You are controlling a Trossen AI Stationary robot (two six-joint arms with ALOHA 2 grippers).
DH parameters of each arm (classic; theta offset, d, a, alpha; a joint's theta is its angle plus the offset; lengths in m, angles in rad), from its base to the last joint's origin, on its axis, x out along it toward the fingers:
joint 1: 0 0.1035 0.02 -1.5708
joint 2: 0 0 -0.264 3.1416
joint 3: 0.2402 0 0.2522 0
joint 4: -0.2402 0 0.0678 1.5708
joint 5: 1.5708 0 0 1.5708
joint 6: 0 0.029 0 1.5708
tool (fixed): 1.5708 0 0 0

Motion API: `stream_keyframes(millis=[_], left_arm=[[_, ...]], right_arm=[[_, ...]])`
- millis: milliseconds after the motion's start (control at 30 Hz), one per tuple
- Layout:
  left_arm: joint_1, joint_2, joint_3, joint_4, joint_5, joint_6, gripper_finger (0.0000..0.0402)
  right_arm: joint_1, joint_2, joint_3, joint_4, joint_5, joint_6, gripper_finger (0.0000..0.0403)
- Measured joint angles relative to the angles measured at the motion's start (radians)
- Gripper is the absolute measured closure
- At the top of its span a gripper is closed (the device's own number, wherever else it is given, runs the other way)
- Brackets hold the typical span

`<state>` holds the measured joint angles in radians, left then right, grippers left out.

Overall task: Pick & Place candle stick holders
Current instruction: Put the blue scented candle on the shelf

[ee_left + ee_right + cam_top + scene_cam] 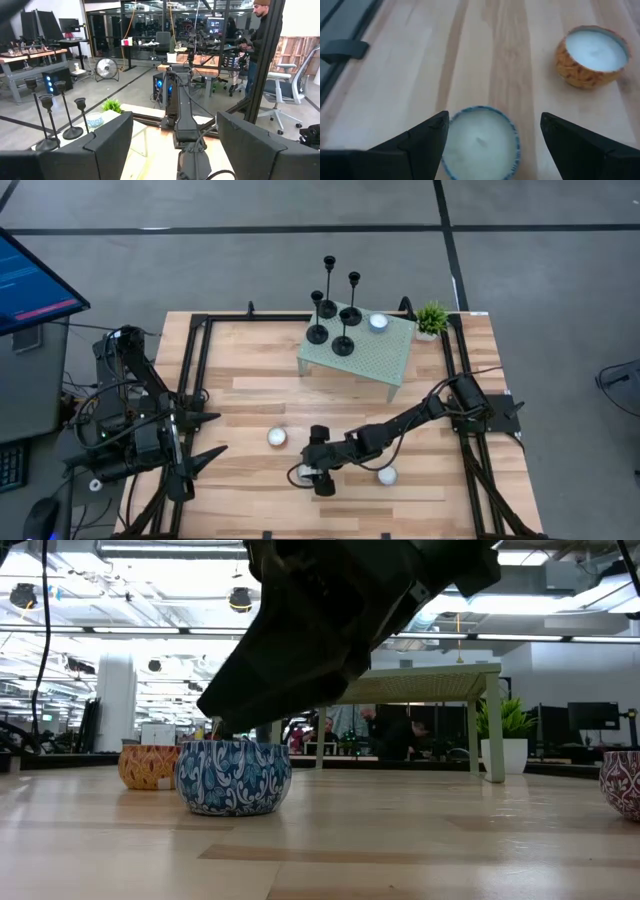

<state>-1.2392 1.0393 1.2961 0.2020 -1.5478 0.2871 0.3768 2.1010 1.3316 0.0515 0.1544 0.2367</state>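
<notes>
Right gripper (492,137) stretched low over the tabletop's front edge, fingers spread astride a blue-patterned candle tin (479,142); left gripper (205,435) parked spread at the left edge; candle stick holders (334,313) upright on the green stand (385,360).
</notes>
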Motion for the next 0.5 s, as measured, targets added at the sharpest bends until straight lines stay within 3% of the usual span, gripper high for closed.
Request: stream_keyframes(millis=[500], left_arm=[[0.0, 0.0, 0.0, 0.0, 0.0, -0.003, 0.0114]], right_arm=[[0.01, 0.034, -0.047, 0.117, -0.005, 0.026, 0.0097]])
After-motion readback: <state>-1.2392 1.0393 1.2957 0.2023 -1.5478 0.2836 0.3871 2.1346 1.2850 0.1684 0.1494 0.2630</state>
